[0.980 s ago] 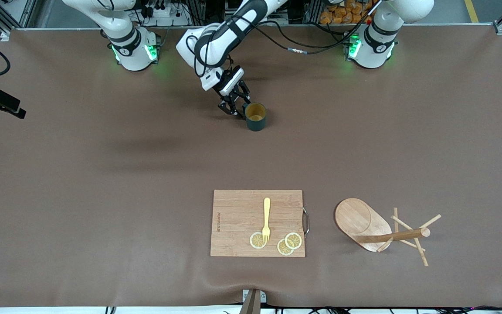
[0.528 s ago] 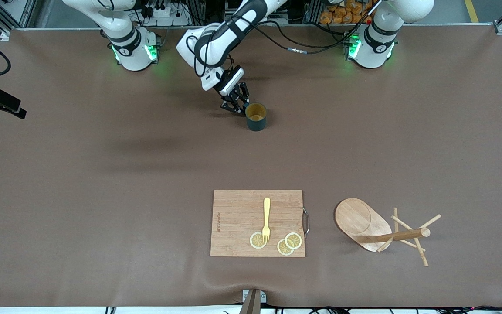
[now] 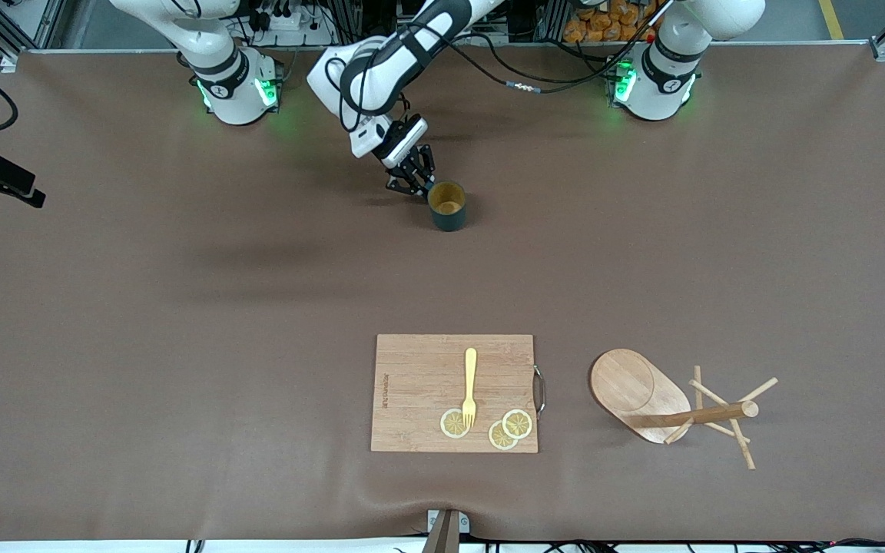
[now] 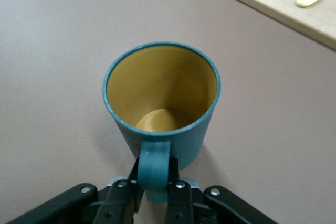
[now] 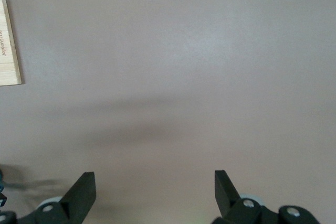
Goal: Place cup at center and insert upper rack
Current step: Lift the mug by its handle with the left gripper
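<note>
Teal smooth cup (image 4: 161,106), stiff, probably light, handle clamped in my left pincer (image 4: 153,195); right pincer (image 5: 152,192) waits spread apart.

Lay on the table (image 3: 181,346) near the front camera: a board (image 3: 419,392) carrying a yellow fork (image 3: 470,386) and three lemon slices (image 3: 518,423); tines overlapped one slice. Metal handle (image 3: 540,390) on the board's edge.

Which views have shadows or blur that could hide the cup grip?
Left wrist view: sharp on the cup, left claw closed on its handle; only the cutting board corner is soft. Front view: even light, broad faint arm shadow on the table away from the cup. Right wrist view: the open right claw over table, a soft shadow band.
</note>
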### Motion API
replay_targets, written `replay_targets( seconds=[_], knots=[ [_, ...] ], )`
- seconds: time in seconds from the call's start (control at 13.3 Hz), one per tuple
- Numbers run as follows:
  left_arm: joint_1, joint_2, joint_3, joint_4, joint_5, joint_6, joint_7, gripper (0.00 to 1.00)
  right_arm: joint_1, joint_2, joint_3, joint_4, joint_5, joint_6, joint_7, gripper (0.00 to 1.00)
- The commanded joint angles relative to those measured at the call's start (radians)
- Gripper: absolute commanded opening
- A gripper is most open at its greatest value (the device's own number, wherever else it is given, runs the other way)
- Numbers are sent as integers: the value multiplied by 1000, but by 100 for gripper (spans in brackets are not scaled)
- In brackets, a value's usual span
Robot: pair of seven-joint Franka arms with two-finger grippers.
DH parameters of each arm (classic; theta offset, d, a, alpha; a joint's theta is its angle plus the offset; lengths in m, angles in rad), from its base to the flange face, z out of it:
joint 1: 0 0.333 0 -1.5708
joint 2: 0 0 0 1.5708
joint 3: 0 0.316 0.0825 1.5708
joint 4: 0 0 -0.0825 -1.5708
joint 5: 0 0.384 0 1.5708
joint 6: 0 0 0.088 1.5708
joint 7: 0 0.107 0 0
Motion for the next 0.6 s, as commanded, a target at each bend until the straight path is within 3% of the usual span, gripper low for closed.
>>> replay_targets(
  seconds=[0.0, 0.53],
  knots=[
    [50, -106, 1, -9, -47, -18, 98, 0, -6, -19, 10, -4, 4, -10, -5, 100],
    [242, -365, 2, -11, -219, -17, 353, 0, -6, -19, 10, -5, 4, -13, -5, 100]
  ],
)
